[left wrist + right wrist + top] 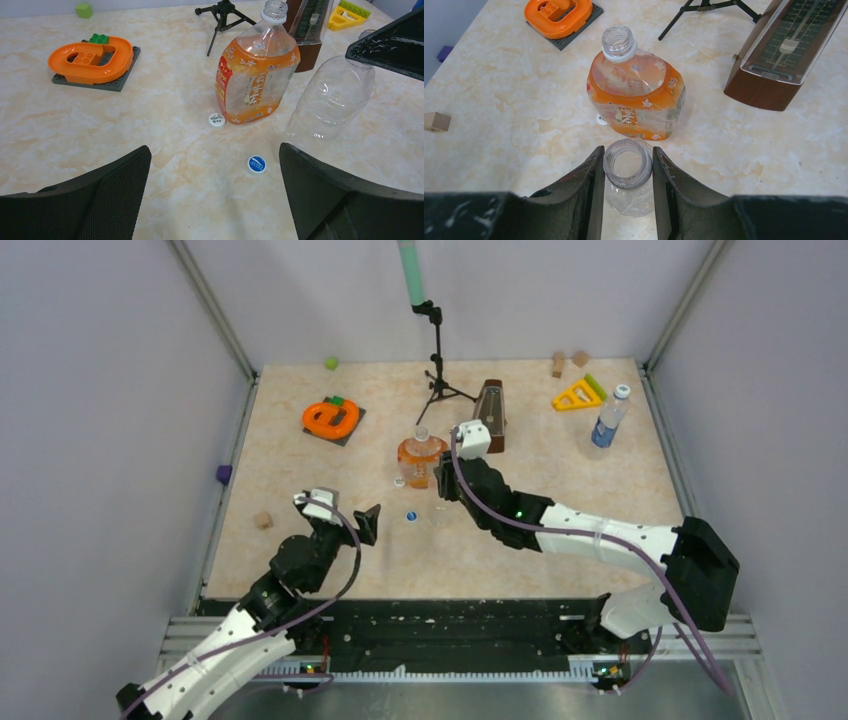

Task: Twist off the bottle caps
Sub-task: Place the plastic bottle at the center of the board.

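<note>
Table top (75,150): smooth, marble-patterned beige with a faint sheen.
Orange bottle (257,70): glossy clear plastic under a shiny printed wrap.
Clear bottle (332,95): transparent ribbed plastic, catching highlights.
White cap (216,119) and blue cap (256,164): smooth plastic, printed tops.
Metronome (756,92): polished brown case, wood-like, with a clear front.
Left gripper (214,149) pads (120,185): matt black, finely dimpled.
</note>
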Controlling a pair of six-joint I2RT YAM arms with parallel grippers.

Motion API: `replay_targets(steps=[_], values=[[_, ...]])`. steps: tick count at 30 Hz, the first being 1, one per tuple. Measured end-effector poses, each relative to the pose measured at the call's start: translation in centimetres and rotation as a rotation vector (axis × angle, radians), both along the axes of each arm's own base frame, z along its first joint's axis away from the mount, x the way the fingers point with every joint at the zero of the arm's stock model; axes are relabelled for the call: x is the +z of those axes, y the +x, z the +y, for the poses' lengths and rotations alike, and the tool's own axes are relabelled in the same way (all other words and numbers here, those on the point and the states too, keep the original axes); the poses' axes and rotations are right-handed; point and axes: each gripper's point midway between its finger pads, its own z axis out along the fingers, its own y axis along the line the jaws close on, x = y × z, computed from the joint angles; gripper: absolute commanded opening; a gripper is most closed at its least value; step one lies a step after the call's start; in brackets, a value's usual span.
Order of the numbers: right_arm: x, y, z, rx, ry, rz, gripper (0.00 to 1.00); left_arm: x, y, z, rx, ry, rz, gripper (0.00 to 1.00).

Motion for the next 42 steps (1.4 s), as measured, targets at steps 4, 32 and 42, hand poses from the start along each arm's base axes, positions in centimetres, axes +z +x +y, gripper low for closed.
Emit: replay_targets(steps=[4, 32, 42], values=[[0.0, 0.0, 0.0, 0.0, 0.002, 0.001, 0.22, -0.1, 0.1, 0.2, 0.011, 0.001, 0.001, 0.98], [-0.5, -0.6, 0.5, 0.033, 0.015, 0.034, 0.63, -0.1, 0.1, 0.3, 0.015, 0.0, 0.003, 0.99], [1.5, -1.6, 0.8, 0.092, 0.072, 0.03, 0.69, -0.3, -0.2, -0.1, -0.012, 0.007, 0.017, 0.99]])
